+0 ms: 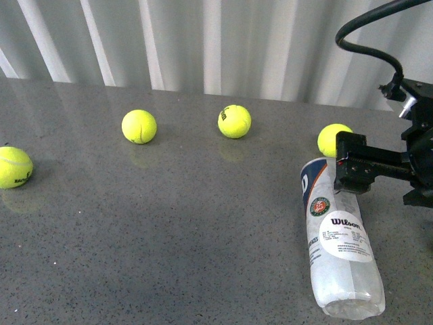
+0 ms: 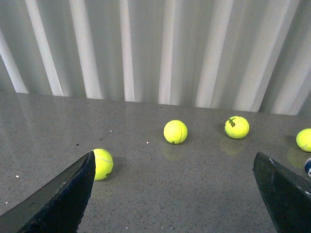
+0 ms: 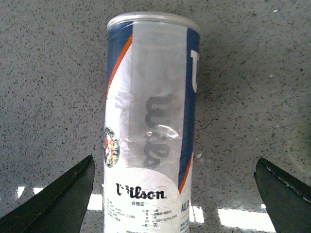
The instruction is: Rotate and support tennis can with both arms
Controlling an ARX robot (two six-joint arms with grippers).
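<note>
1. here, the tennis can [image 1: 340, 240] lies on its side on the grey speckled tabletop [image 1: 169, 237], toward 4 o'clock in the front view. its long axis runs from about 11 o'clock to 5 o'clock.
2. its rimmed end, with the navy band and orange stripe, points away toward 11 o'clock. the round red-green logo and the white "wilson" patch face up, and the clear, dented end lies nearest the camera.
3. the right tool [image 1: 352, 166] reaches in from 3 o'clock on the right arm [image 1: 419, 149] and sits over the far part of the tennis can. a black cable [image 1: 365, 34] loops above it.
4. in the right wrist view the right tool is released, jaws spread wide. the tennis can [image 3: 150, 121] lies between the fingers [image 3: 63, 201], apart from both.
5. the left tool [image 2: 174, 155] is released as well, jaws wide apart with only tabletop and balls beyond them.
6. four yellow-green tennis balls [image 1: 139, 126] rest on the tabletop in the front view:
   - one at 9 o'clock
   - one toward 11 o'clock
   - one near 12 o'clock
   - one at 2 o'clock, just beyond the tennis can's far end and partly hidden by the right tool
7. a white pleated curtain [image 1: 203, 40] hangs behind the tabletop at 12 o'clock.
</note>
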